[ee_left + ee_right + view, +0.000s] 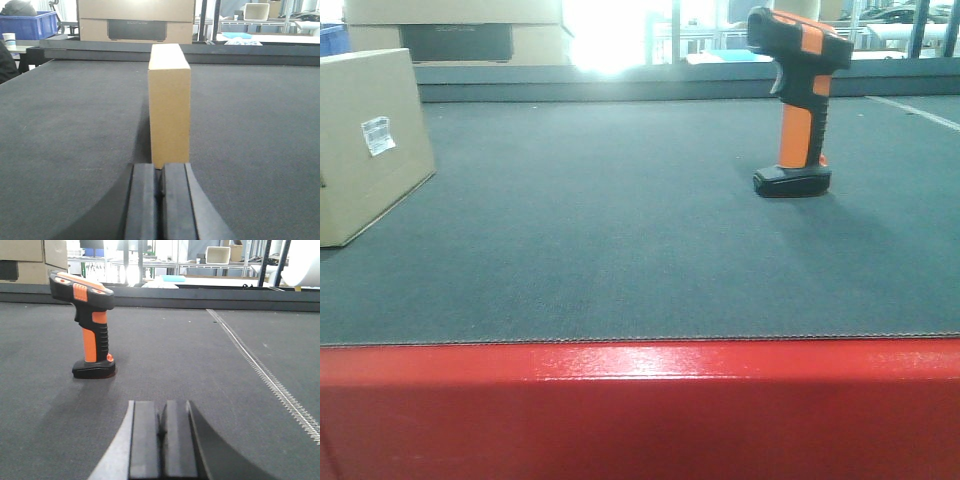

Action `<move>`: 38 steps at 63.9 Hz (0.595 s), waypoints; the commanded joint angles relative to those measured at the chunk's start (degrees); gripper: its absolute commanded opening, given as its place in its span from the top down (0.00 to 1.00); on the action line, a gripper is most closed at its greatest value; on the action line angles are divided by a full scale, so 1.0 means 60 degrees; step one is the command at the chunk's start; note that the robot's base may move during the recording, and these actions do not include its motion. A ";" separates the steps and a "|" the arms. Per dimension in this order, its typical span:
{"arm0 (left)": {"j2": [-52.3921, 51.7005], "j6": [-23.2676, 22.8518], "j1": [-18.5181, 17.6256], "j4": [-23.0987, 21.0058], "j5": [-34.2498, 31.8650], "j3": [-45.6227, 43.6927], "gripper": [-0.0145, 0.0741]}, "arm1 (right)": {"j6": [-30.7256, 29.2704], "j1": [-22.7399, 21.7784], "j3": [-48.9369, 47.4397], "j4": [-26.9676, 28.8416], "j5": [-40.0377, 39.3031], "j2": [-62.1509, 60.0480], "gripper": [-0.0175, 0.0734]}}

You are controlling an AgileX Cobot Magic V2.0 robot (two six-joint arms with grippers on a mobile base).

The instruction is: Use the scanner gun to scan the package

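The package is stood on edge at the left of the dark mat, its white label turned toward the middle. The scanner gun is set upright on its black foot at the far right, well apart. The left gripper is held with pads together just before the package's narrow face; the right gripper is likewise closed on nothing, near the scanner gun.

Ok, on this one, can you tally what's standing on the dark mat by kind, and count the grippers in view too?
package: 1
scanner gun: 1
grippers: 2, the left gripper and the right gripper, fingers pressed together on both
total: 4
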 commanded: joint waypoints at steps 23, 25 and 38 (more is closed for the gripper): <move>-0.0026 -0.0061 -0.0055 0.0014 -0.0179 -0.0047 0.96 | -0.0006 -0.0004 -0.0003 -0.0067 -0.0219 -0.0031 0.98; -0.0026 -0.0061 -0.0055 0.0014 -0.0179 -0.0047 0.96 | -0.0006 -0.0004 -0.0003 -0.0067 -0.0219 -0.0031 0.98; -0.0026 -0.0061 -0.0055 0.0014 -0.0179 -0.0047 0.96 | -0.0006 -0.0004 -0.0003 -0.0067 -0.0219 -0.0031 0.98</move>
